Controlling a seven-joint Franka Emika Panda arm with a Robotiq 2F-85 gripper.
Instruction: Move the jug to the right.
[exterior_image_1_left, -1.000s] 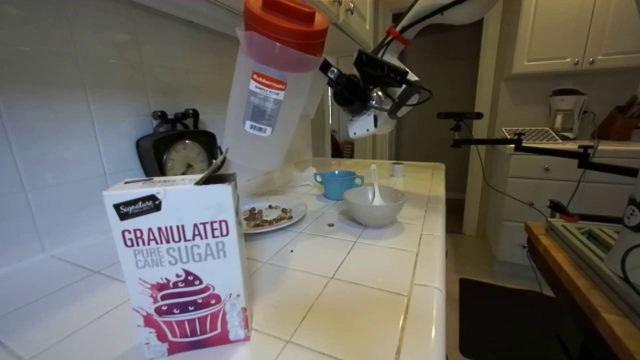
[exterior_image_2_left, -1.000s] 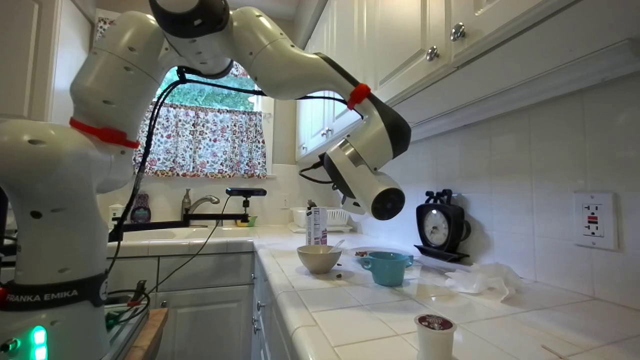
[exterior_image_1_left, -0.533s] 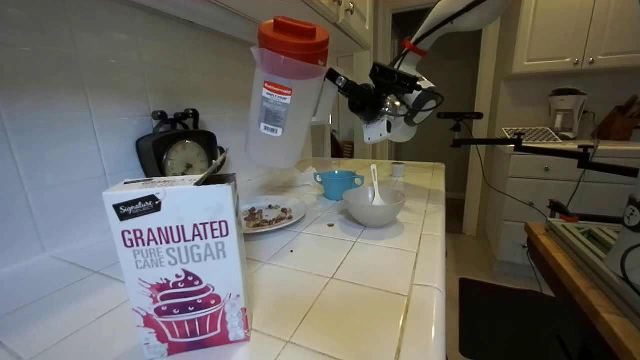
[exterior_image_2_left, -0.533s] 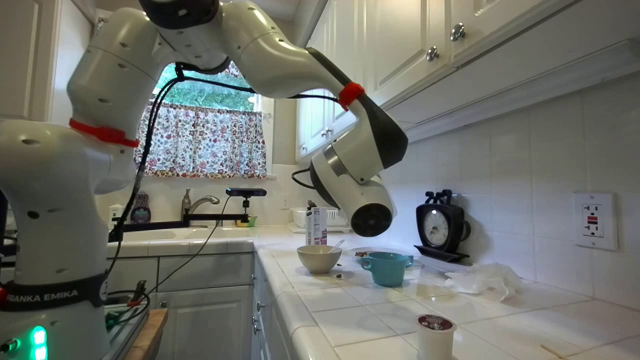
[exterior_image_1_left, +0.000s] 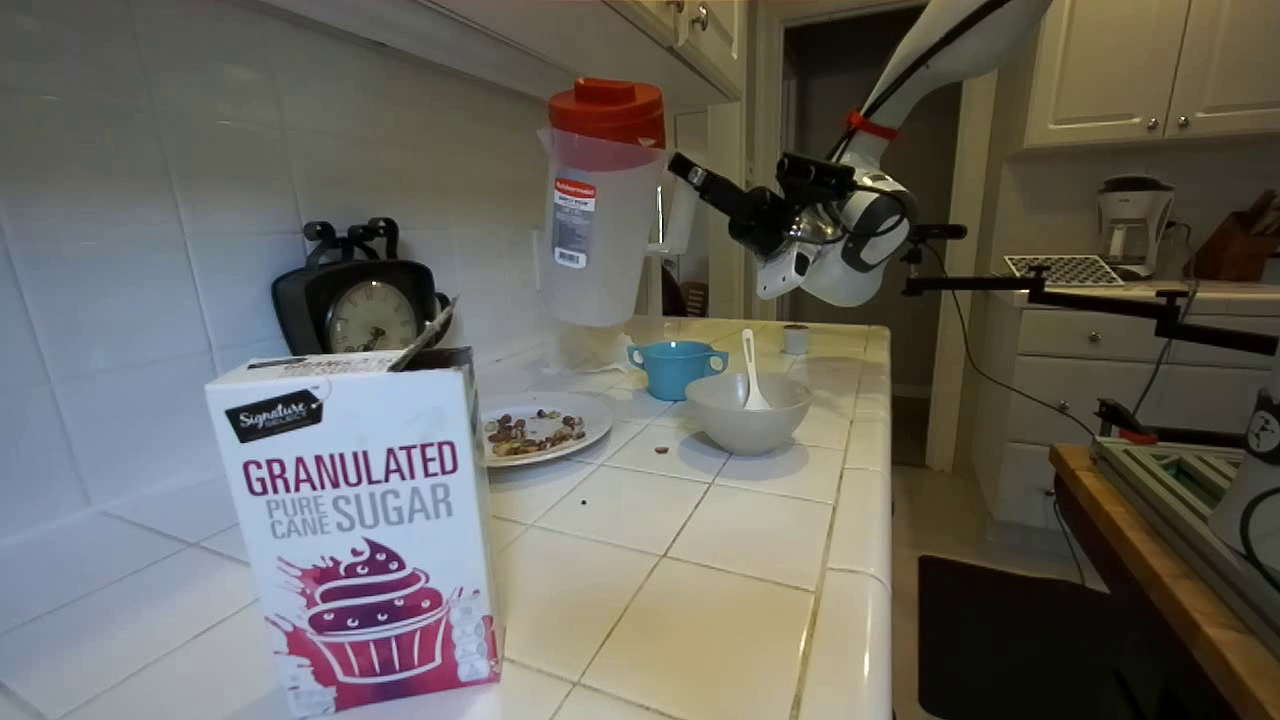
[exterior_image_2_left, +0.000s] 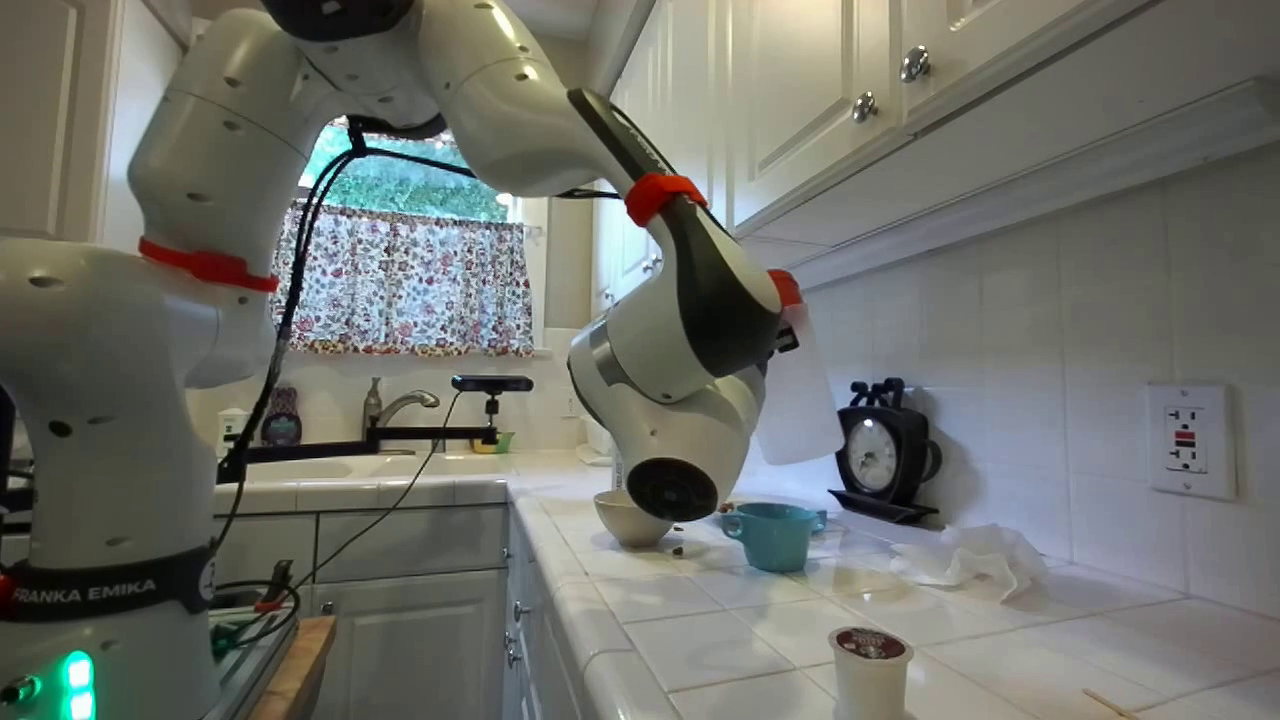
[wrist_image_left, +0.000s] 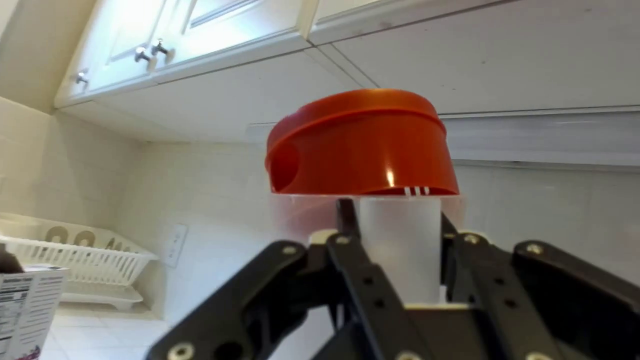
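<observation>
In an exterior view, the jug hangs slightly tilted in the upper middle of the frame, above the counter. The claw pinches only its handle, so the jug may turn and, if lowered here, strike the blue cup.

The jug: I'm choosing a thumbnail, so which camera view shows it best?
An exterior view: the jug shows from lid to base, its label in view. In an exterior view, the arm hides part of it; no label shows. The wrist view shows mainly the lid, and the handle in the gripper.
</observation>
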